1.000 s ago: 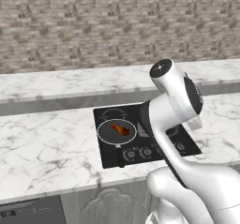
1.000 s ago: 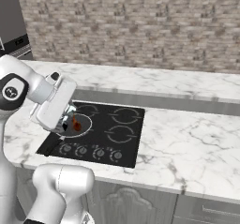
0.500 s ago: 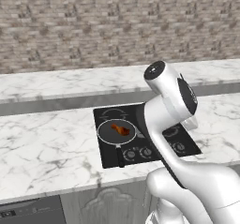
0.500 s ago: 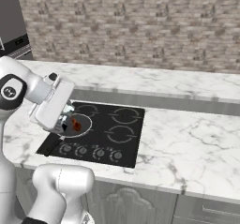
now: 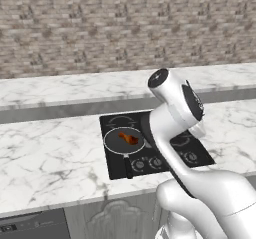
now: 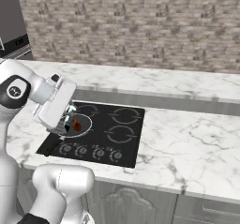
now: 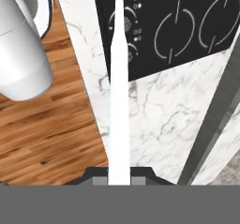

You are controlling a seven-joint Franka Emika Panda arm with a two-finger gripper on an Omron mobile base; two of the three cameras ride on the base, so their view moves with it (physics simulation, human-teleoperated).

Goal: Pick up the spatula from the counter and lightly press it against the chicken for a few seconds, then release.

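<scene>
One gripper (image 7: 119,178) is clamped narrow on the single white spatula (image 7: 118,78), close by one black cooktop (image 5: 114,166) carrying one pan (image 5: 114,144) with one chicken piece (image 5: 129,138).

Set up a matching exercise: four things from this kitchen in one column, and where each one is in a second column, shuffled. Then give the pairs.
1 chicken
2 spatula
3 frying pan
4 cooktop

A set into the marble counter
B held in the gripper
C lying in the frying pan
D standing on the cooktop

Pairs: 1-C, 2-B, 3-D, 4-A
</scene>
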